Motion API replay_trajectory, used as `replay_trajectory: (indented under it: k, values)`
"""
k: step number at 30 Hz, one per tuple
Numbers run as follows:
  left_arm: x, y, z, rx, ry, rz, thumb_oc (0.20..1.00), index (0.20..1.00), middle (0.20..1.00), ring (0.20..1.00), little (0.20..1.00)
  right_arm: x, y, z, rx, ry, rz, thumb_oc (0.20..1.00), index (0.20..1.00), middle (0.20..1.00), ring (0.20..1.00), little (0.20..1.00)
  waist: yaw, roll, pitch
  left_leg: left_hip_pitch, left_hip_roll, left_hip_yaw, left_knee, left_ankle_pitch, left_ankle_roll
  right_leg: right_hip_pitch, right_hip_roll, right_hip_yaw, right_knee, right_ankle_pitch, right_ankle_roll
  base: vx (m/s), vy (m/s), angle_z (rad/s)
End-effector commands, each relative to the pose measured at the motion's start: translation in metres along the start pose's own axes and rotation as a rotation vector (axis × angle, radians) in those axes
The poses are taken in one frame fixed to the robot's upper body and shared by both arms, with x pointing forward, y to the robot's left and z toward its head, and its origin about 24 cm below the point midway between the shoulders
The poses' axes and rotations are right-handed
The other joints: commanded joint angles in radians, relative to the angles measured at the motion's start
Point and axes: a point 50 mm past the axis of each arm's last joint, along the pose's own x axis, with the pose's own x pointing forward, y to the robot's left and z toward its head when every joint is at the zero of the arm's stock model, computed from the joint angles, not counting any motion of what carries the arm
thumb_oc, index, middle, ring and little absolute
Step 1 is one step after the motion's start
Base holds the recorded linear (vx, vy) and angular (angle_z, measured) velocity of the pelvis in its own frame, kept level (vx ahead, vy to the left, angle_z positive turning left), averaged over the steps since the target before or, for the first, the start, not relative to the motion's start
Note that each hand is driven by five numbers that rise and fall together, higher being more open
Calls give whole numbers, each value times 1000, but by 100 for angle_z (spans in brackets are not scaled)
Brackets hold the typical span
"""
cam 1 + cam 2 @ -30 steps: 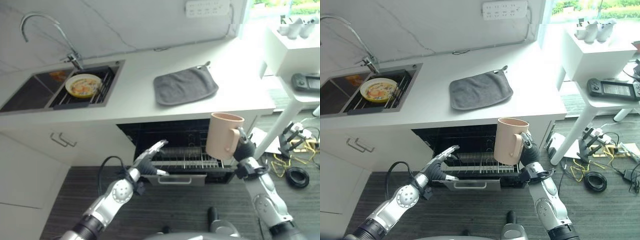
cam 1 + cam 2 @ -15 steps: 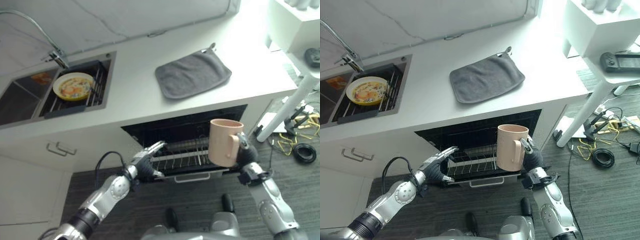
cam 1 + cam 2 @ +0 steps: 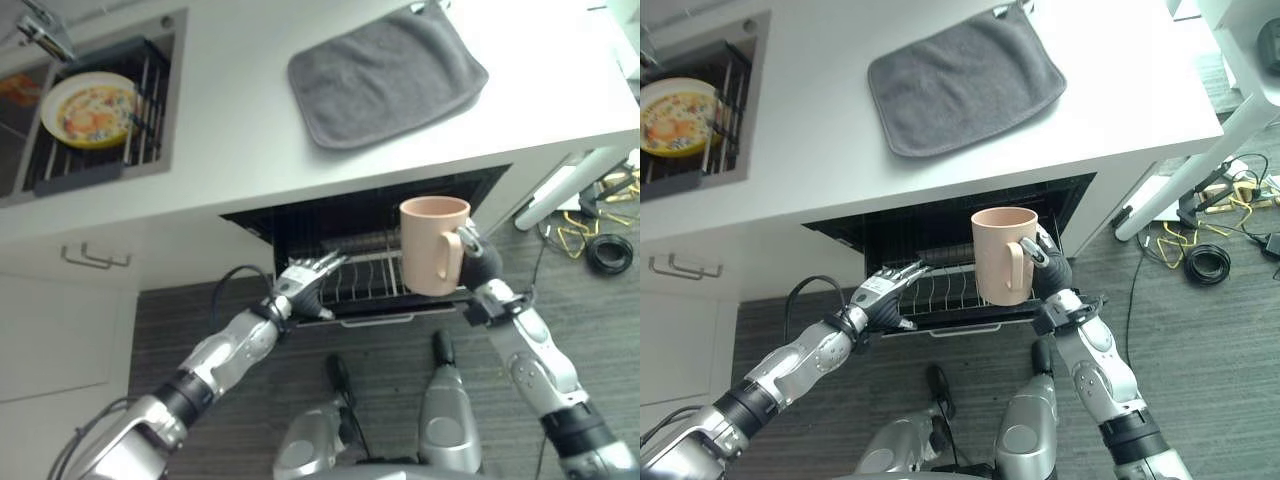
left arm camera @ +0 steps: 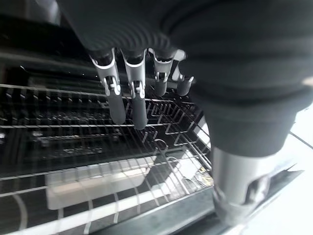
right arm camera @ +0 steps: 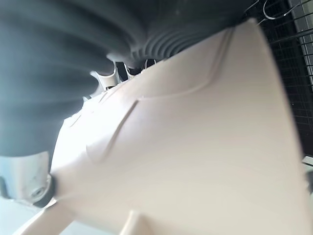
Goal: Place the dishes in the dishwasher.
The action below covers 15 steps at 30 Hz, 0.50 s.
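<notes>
Clearly upright, the pink mug (image 3: 433, 246), gripped around its body by the right hand (image 3: 478, 262), held above the pulled-out dishwasher rack (image 3: 940, 295). Probably rigid, light, smooth-walled, breakable if knocked against wire tines; best kept by the body. Left hand (image 3: 305, 285) at the rack's front edge, fingers (image 4: 124, 105) straight, grasping nothing.

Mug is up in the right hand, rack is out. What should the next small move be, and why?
Probably lower the mug toward the rack and tip it mouth-down. The right hand holds it upright by the body above the rack's right end, and the left hand, fingers straight, is moving over the rack's front left. The wires below look free.
</notes>
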Motion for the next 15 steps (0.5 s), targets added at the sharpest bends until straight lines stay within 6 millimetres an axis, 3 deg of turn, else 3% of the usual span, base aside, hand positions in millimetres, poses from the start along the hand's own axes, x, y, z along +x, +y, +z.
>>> replay_trajectory:
  k: [1, 8, 15]
  values:
    - [1, 10, 2, 17, -70, -107, 1000, 1000, 1000, 1000, 1000, 10, 11, 24, -24, -140, 35, 200, 200, 200, 200, 200, 19, -34, -35, -29, 56, 0, 148, -91, -1, -36, 35, -49, 151, -111, -59, -70, -48, 5]
    - [3, 7, 33, -80, -252, -388, 1000, 1000, 1000, 1000, 1000, 14, 4, 29, -51, -120, -12, 200, 200, 200, 200, 200, 15, -23, -13, -33, 49, -5, 175, -99, 1, -33, 34, -46, 165, -118, -67, -22, 7, 7]
    - [-4, 6, 40, -90, -313, -572, 1000, 1000, 1000, 1000, 1000, 21, -12, 28, -132, -75, -112, 200, 200, 200, 200, 200, 25, -13, -9, -16, 34, -15, 178, -108, 5, -1, 29, -47, 142, -108, -66, 0, 0, 0]
